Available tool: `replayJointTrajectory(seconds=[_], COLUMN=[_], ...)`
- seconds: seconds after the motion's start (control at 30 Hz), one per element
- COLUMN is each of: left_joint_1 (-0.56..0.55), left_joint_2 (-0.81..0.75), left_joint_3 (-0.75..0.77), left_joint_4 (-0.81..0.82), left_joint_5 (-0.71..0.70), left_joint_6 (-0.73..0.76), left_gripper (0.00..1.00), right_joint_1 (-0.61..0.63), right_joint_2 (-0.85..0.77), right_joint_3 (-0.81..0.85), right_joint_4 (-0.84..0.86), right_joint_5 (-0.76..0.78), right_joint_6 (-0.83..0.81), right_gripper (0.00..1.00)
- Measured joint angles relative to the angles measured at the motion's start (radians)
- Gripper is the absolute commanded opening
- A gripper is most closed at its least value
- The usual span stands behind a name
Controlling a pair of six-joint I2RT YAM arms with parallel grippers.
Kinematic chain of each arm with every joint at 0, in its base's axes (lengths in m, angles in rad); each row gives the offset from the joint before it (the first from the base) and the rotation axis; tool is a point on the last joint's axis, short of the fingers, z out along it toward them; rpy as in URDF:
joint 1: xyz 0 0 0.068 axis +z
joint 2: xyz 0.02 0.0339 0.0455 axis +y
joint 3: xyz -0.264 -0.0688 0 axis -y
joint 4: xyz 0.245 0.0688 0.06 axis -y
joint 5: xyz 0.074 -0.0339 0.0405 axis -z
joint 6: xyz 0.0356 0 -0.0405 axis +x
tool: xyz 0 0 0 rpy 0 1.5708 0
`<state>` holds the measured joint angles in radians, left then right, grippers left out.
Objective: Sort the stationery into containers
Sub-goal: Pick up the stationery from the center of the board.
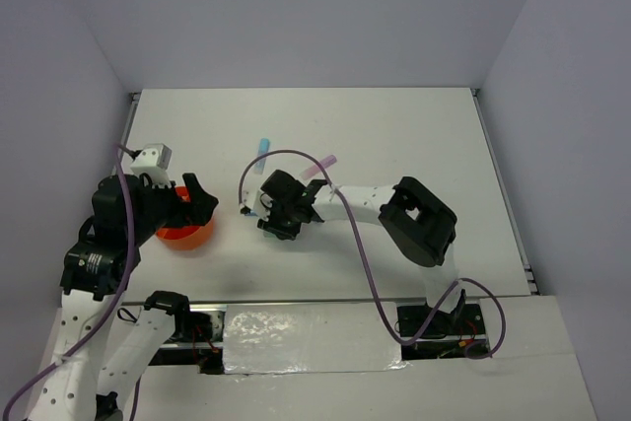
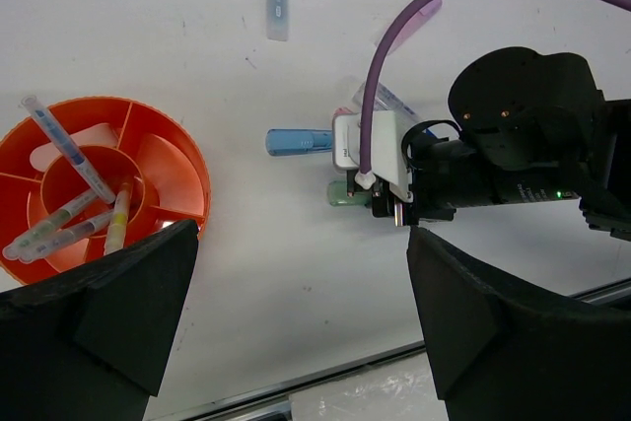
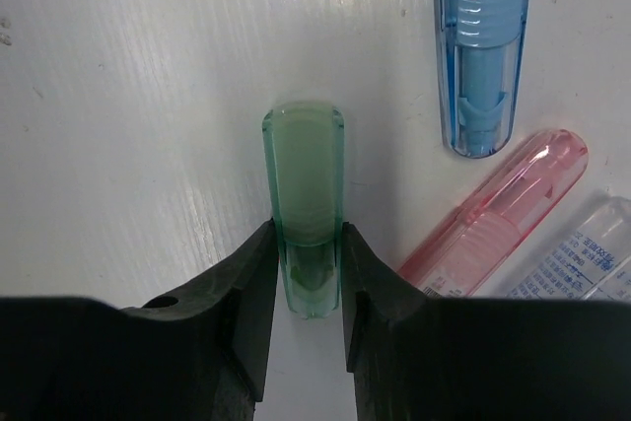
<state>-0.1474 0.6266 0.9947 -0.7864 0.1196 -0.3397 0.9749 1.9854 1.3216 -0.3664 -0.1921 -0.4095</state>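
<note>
Flat white table (image 1: 394,135): right gripper (image 3: 310,273), right of orange cup (image 2: 182,160), pinches green capsule (image 3: 304,175) lying flat; left gripper (image 2: 301,283) beside cup, jaws wide, empty.

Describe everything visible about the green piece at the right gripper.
The green piece is a short, translucent pale-green, plastic-looking capsule lying flat on the white table. The right gripper presses a finger on each long side near one end; the other end pokes out free. A pink piece lies beside it, apart.
</note>
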Motion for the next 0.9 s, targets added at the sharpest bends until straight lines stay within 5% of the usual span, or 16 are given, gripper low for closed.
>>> replayJointTrajectory(seconds=[0.1,0.43,0.67,0.9], left_joint_1=[0.000,0.000,0.000,0.000], left_joint_2=[-0.010,-0.057,-0.106,-0.112], left_joint_3=[0.000,-0.014,-0.167,-0.232], left_joint_4=[-0.001,0.030,0.169,0.295], left_joint_5=[-0.002,0.043,0.126,0.185], left_joint_6=[-0.003,-0.075,-0.299,-0.484], left_gripper=[0.99,0.99,0.99,0.91], right_joint_1=[0.003,0.029,0.079,0.205], right_joint_2=[-0.006,-0.238,-0.511,-0.544], right_joint_3=[-0.017,-0.272,-0.326,-0.326], right_joint_4=[0.028,0.204,0.460,0.595], right_joint_5=[0.001,-0.056,0.010,0.155], right_joint_6=[0.010,0.175,0.394,0.476], right_gripper=[0.18,0.19,0.20,0.20])
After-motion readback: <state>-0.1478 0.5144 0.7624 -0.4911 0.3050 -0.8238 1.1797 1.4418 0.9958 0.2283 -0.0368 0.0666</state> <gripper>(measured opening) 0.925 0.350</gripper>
